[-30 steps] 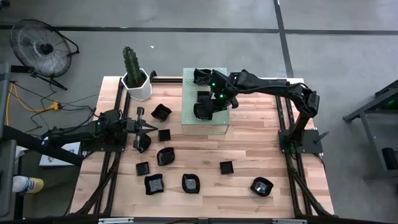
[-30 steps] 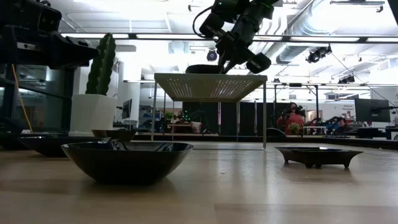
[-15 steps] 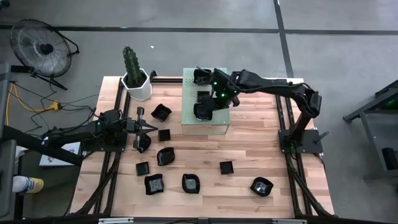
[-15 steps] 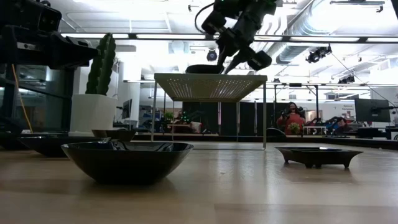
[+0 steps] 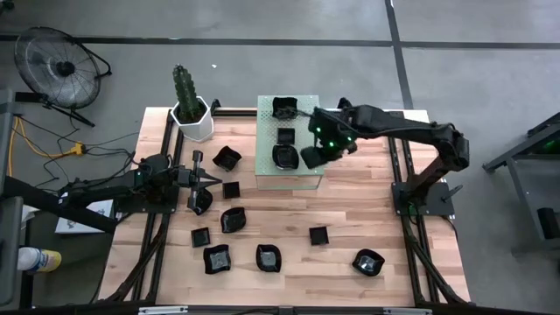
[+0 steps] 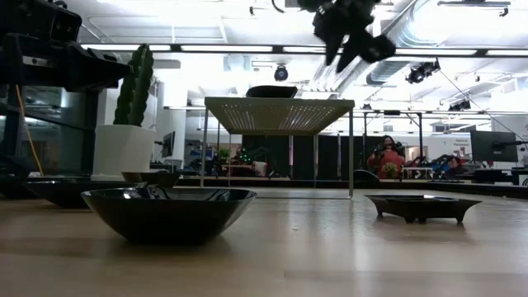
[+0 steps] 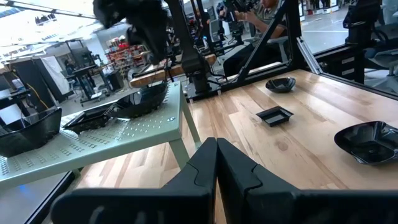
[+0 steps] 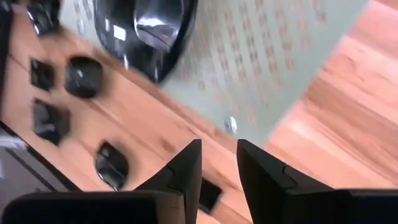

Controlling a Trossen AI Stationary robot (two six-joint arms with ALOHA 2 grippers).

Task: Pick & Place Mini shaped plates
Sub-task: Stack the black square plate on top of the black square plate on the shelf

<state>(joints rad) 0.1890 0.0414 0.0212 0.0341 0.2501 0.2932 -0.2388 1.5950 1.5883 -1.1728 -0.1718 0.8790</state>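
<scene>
Glossy black plates, square and wavy-edged, scattered over the wooden table; three atop the pale green perforated stand. Right gripper empty, fingers apart; left gripper closed.

Overhead camera looks straight down on the whole table. A table-height camera looks level across it into the room, close to one dish. Wrist cameras look past their arms' fingers. All share the pale green perforated stand, twelve o'clock of centre.
</scene>
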